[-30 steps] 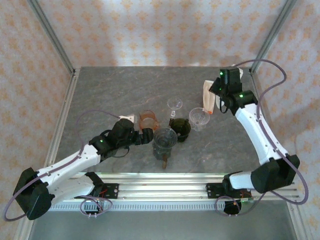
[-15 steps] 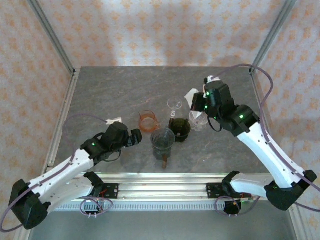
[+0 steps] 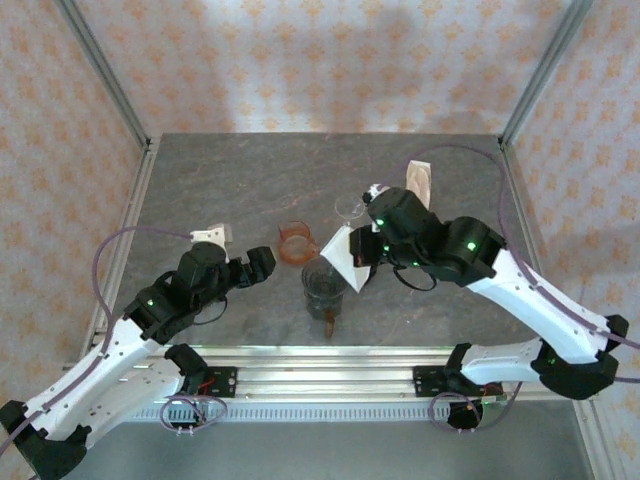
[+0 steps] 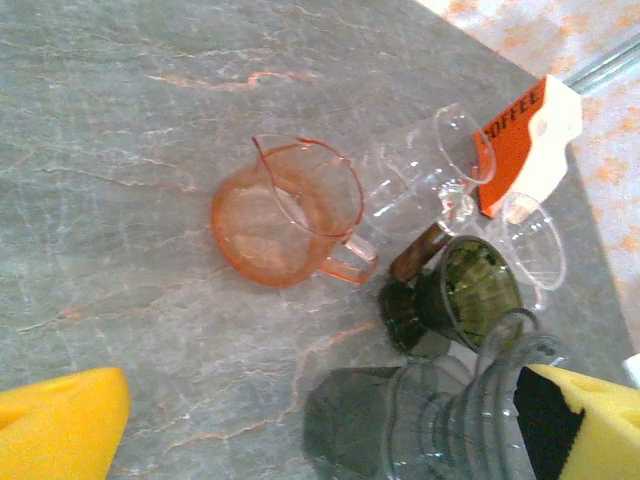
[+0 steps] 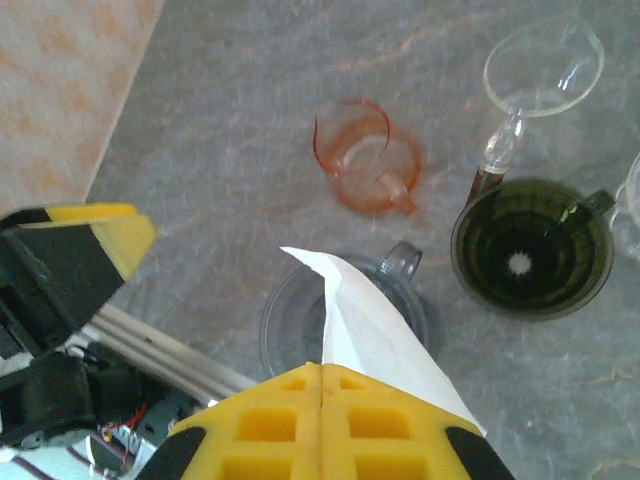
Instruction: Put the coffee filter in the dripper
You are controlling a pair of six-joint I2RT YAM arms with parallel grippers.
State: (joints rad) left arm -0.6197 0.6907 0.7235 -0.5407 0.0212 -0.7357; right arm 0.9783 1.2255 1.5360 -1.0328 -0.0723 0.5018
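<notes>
My right gripper (image 5: 320, 378) is shut on a white paper coffee filter (image 5: 378, 330), pinched at one edge between the yellow fingers. The filter (image 3: 338, 255) hangs just above a clear grey glass dripper (image 5: 292, 318), without touching it as far as I can tell. A dark green dripper (image 5: 530, 248) stands empty to its right. My left gripper (image 4: 320, 440) is open with nothing between its fingers, left of the grey dripper (image 4: 450, 420) and apart from it. From above, the left gripper (image 3: 258, 268) sits a short way left of the grey dripper (image 3: 322, 285).
An orange glass pitcher (image 3: 295, 240) stands behind the grey dripper. A clear stemmed glass (image 3: 348, 208) and a small clear dripper (image 4: 535, 240) stand near the green one. The orange-and-white coffee filter box (image 3: 420, 180) lies at the back right. A metal rail (image 3: 330, 360) runs along the near edge.
The right arm has swung from the filter box at the back right to the middle, carrying the filter over the grey dripper. The left arm has drawn back leftwards, away from the dripper.
</notes>
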